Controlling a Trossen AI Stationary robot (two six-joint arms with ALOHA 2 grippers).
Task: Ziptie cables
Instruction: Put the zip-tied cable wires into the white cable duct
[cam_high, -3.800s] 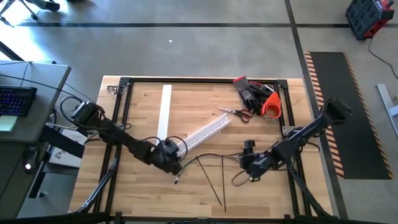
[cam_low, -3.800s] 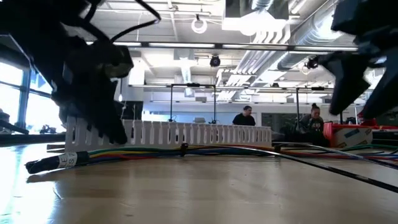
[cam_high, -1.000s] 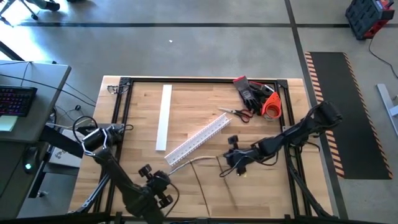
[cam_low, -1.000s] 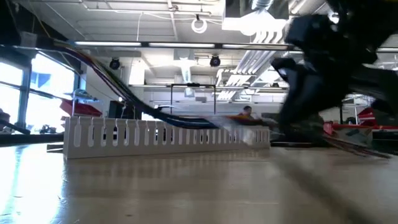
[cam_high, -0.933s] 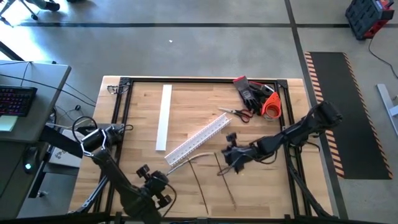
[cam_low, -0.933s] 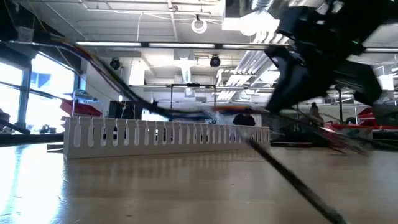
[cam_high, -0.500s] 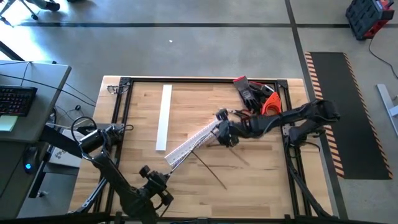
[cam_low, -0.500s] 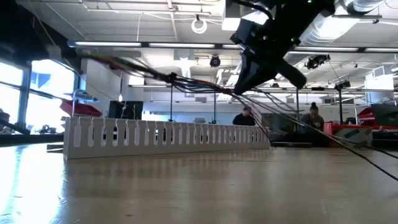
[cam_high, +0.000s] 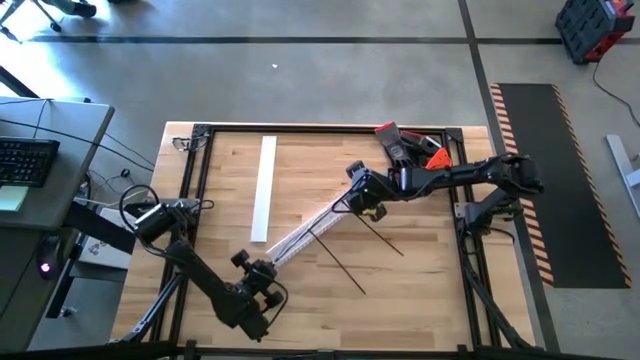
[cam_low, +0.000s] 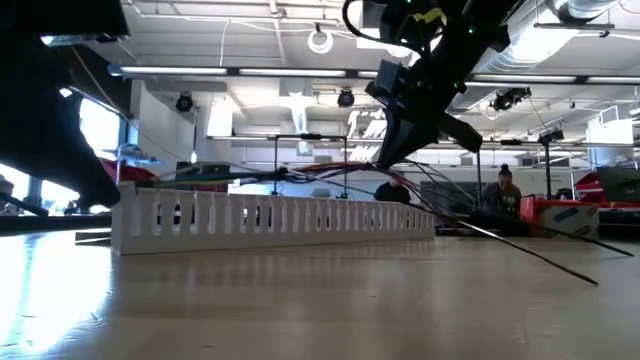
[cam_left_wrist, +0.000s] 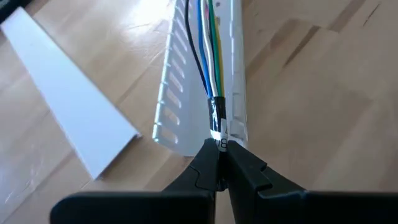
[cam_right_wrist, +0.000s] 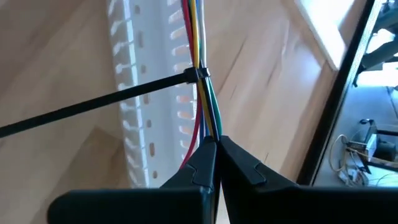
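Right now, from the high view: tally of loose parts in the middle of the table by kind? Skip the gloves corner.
Flat white strip: 1
White slotted channel: 1
Cable bundle: 1
Black zipties: 2 visible, the second nearer the right arm
Total: 5

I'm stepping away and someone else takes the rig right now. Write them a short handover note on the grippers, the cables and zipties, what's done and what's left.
Left gripper: shut on the taped end of the cables, at the near end of the white slotted channel.
Right gripper: shut on the cables' other end, above the channel's far end.
Cables hang stretched between both grippers along the channel.
Done: two zipties are around the bundle, their long tails untrimmed.
Left: the ziptie tails are still to be trimmed; scissors not in view.
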